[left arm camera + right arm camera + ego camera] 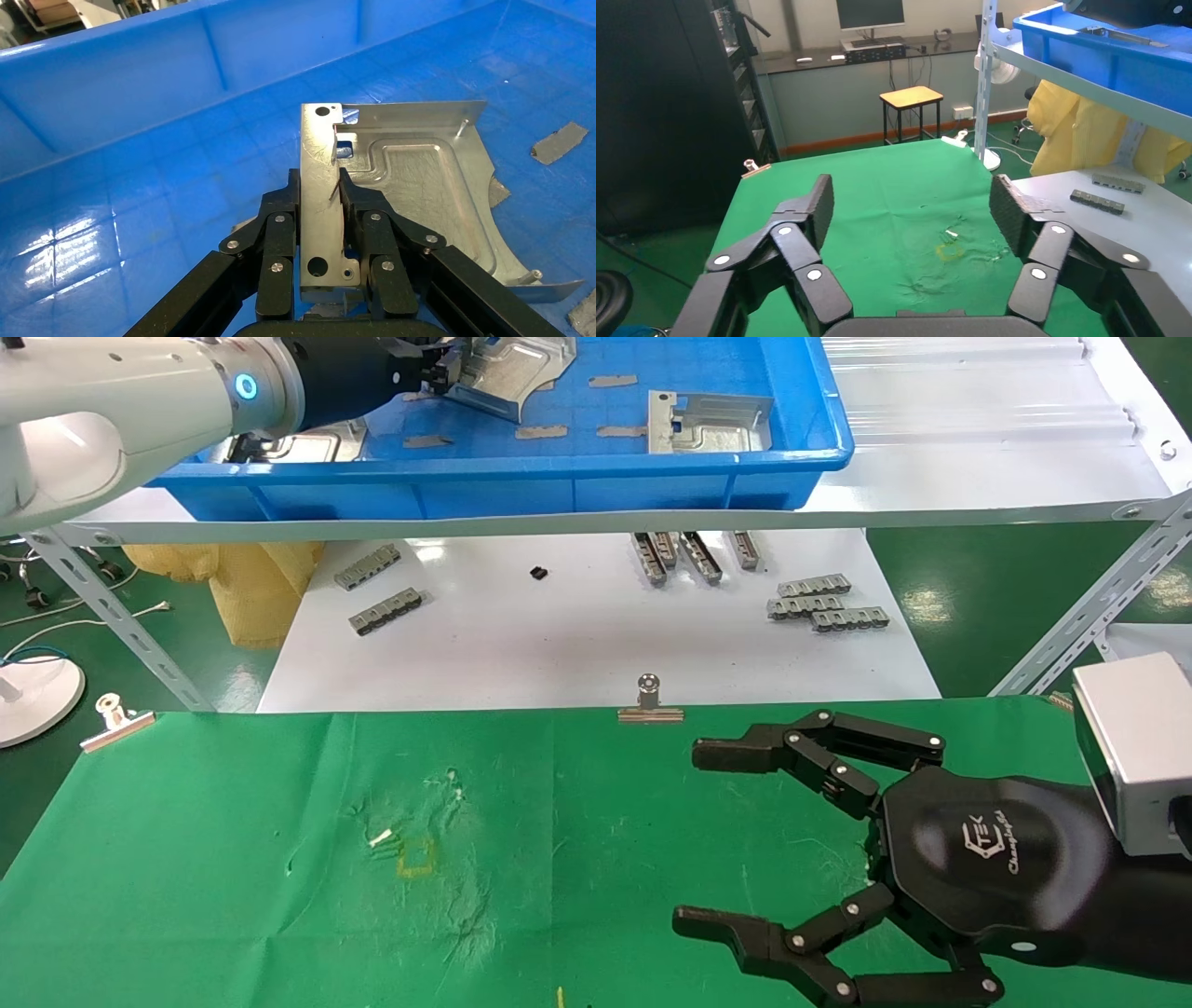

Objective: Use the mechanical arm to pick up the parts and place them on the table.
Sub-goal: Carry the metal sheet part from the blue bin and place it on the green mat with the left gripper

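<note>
While our left gripper (320, 210) pinches the part (407, 182) by its flange for lifting from the tray (140, 105) | right gripper (745, 840) idles wide open, empty

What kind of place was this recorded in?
Probably a factory-style test cell or lab: stamped metal parts in a blue tray on angle-iron shelving, and a monitor on a back bench.

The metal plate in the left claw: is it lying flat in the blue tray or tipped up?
Tipped up. The left gripper has its jaws shut on the part by its holed flange, tilting it above the blue tray floor.
</note>
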